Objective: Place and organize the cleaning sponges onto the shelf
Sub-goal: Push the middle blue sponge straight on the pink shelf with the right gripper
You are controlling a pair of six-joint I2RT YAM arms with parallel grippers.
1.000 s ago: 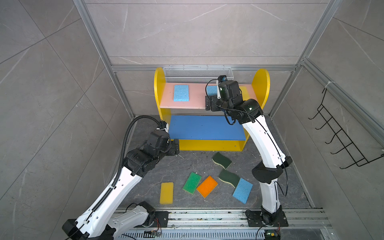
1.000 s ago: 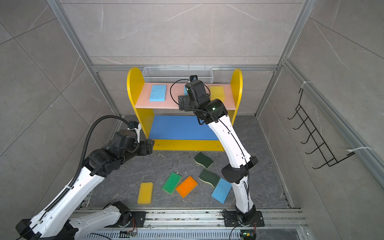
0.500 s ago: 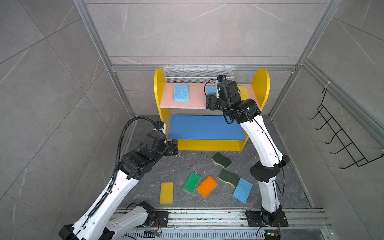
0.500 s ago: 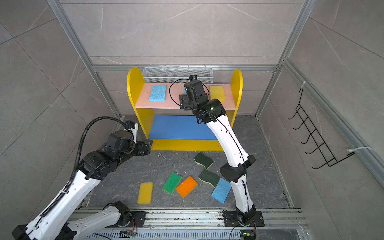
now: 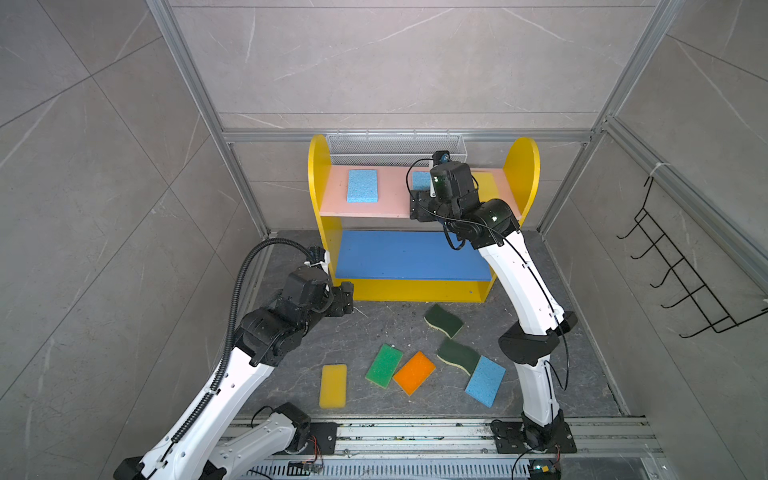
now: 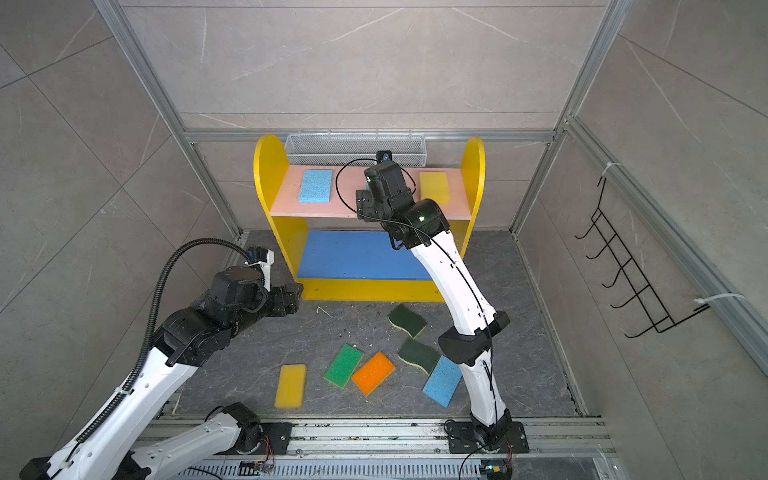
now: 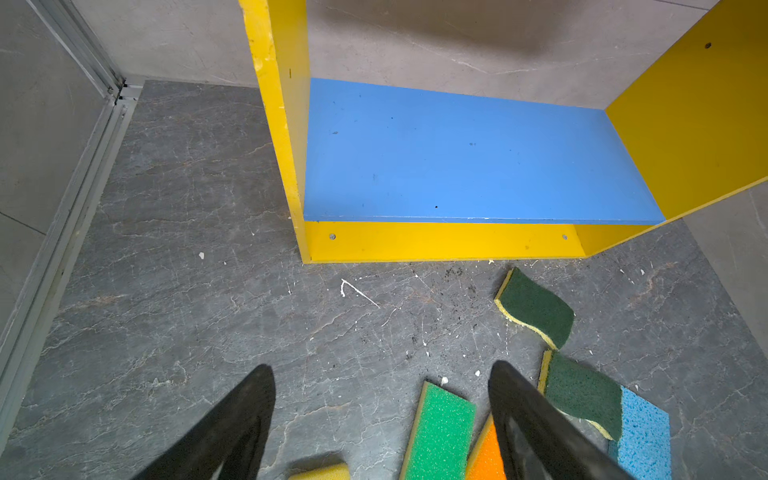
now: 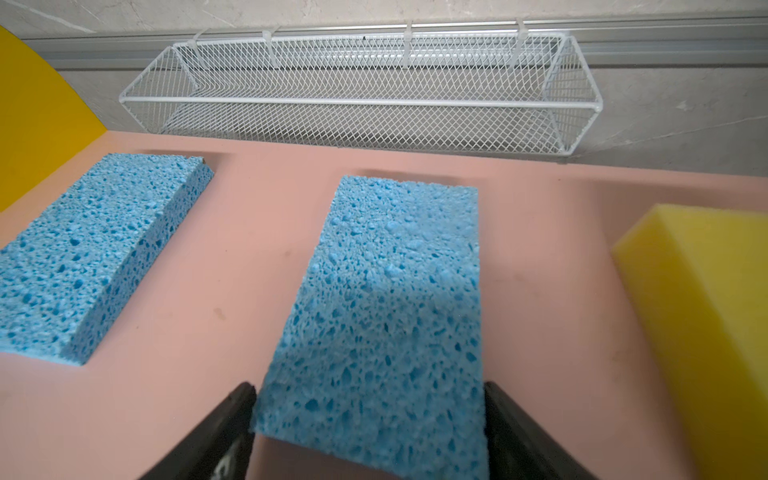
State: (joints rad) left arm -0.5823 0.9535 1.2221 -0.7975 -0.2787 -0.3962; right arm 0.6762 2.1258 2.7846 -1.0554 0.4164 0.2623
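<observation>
Lying on the floor before the shelf in both top views were six cleaning sponges; three more sat on its pink board. In the left wrist view the left pincer hung spread and empty over the floor. In the right wrist view the right pincer closely flanked the middle blue sponge; whether it pinched, I could not tell.
</observation>
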